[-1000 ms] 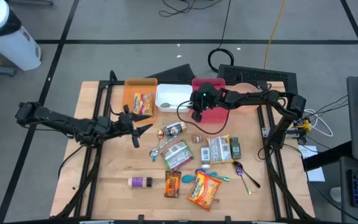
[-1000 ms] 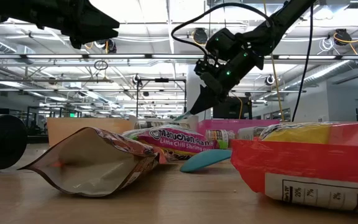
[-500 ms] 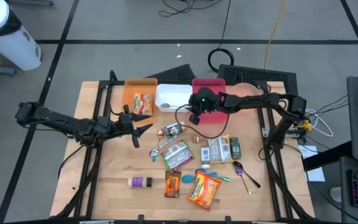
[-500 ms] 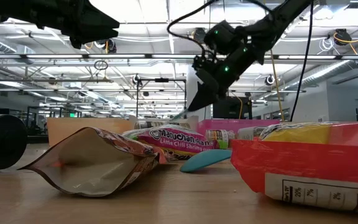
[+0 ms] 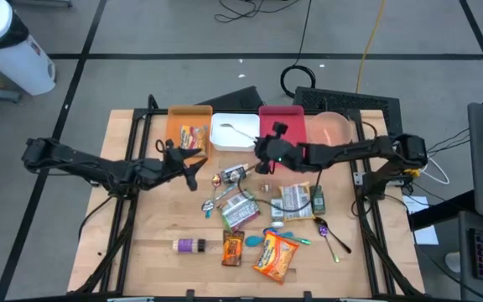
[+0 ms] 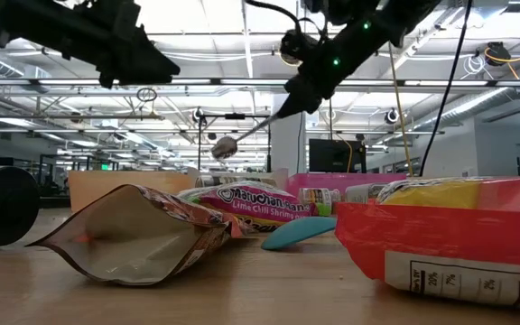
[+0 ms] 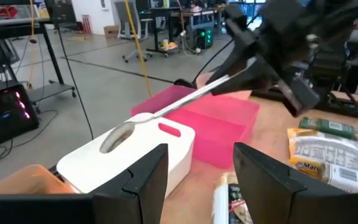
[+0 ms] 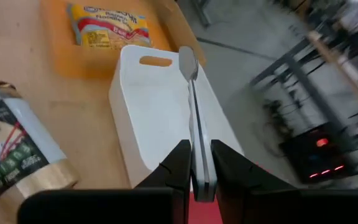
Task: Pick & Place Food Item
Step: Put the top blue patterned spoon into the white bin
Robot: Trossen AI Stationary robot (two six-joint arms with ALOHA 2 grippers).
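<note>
Spoon (image 8: 191, 106): a metal one, clamped by its handle end in the right gripper (image 8: 196, 163), bowl end reaching out over the white bin (image 5: 233, 134); I would say it is held long and level so the bowl can go down into that bin.
Right gripper's fingers: pinched narrow on the handle, one dark finger on each side of it.
Right arm's pose: stretched well above the far part of the table (image 5: 141, 243) from its base on the right, wrist near the pink bin (image 5: 292, 113), fingers pointing toward the white bin.
White bin: sits between the orange bin (image 5: 183, 122) and the pink bin along the far edge; nothing else shows inside it.
Orange bin: already holds a yellow noodle packet (image 8: 107, 28), so food seems to be sorted there.
Left gripper (image 7: 194, 165): fingers about half apart with nothing between them, hovering near the orange bin and aimed toward the white bin and the spoon.
Left arm's pose: stretched out from the left, hanging above the table as if waiting.
Loose items: snack bags, packets and more spoons lie scattered over the middle and near part of the table, some close below the grippers.
</note>
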